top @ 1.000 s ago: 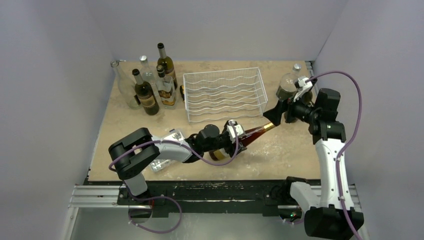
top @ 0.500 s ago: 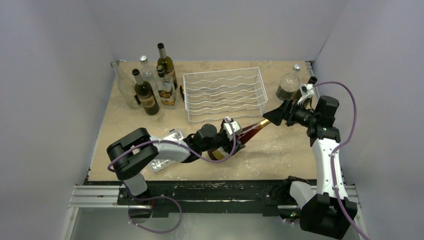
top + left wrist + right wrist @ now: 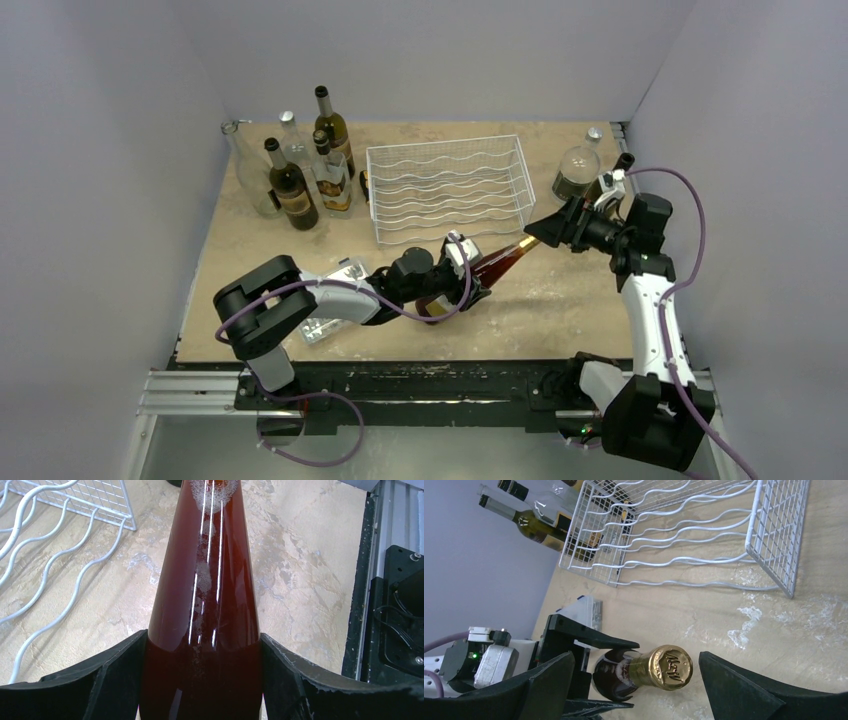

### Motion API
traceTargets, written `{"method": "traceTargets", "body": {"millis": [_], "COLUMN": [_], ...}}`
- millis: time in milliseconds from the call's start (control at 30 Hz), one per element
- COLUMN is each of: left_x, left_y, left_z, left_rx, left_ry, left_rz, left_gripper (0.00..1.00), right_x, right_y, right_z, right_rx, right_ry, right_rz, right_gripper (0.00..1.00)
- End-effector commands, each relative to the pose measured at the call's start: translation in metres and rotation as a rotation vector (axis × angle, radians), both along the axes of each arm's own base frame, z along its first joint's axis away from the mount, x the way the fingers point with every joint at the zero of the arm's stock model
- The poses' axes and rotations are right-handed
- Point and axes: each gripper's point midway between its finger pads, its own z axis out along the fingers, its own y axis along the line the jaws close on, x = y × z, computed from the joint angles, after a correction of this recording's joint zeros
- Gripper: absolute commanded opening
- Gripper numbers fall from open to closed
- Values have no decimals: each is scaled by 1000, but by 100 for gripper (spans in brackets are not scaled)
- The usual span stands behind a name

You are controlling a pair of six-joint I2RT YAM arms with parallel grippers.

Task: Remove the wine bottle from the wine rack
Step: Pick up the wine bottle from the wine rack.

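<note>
Left pincer (image 3: pixel 468 274) clamps the wine bottle (image 3: pixel 503 263) at the wine rack's (image 3: pixel 445 185) 6 o'clock; right pincer (image 3: pixel 636 659) gapes wide around its cap (image 3: pixel 669 667), seemingly not touching.

The right claw (image 3: pixel 537 237) has shifted slightly down.

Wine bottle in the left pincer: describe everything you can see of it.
The wine bottle is red-brown glass with a lettered gold foil cap. It lies tilted, neck toward the right arm, off the wine rack, by its near right corner. The left pincer clamps its body; the right pincer brackets the cap, open, not touching.
</note>
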Motion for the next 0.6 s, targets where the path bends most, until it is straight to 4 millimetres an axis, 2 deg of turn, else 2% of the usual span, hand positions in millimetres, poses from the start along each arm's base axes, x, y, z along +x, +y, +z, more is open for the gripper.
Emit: {"method": "traceTargets", "body": {"millis": [0, 233, 500, 567], "left_x": [2, 0, -3, -3], "left_y": [-14, -19, -22, -24], "left_z": [82, 93, 96, 97], "left_rx": [-253, -286, -307, -312], "left_ry": [-109, -103, -91, -87], "left_rz": [-21, -40, -63, -67], "left_gripper": [0, 0, 0, 0], "right_x": [3, 1, 1, 0], "right_y": [-2, 7, 13, 14], "right_z": [-2, -2, 0, 0], "right_rx": [6, 81, 127, 138], "right_ry": [0, 9, -25, -29], "right_rz": [-20, 32, 77, 86], "right_gripper": [99, 96, 87, 82]}}
